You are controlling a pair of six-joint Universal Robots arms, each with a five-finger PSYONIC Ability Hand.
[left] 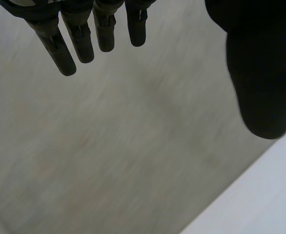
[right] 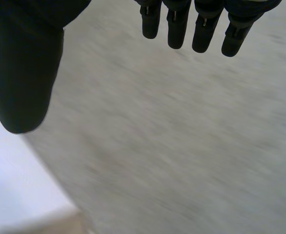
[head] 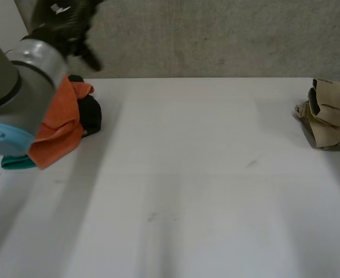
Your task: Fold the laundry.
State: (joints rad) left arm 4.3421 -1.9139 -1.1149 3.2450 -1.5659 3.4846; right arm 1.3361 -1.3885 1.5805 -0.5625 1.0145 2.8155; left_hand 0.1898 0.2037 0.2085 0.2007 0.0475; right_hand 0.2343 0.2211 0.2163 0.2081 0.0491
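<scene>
Left hand and right hand: fingers straight and spread, nothing held. On the white table, a crumpled orange cloth lies over a black garment at ten o'clock, and a crumpled tan garment lies at two o'clock. Judged light, limp, unbreakable. Pinch at a corner or hem.

The white table bears an orange cloth, a black cloth, a teal cloth and a tan garment.

crumpled beige cloth far right, heaped orange-black-teal pile (none folded) far left
</scene>
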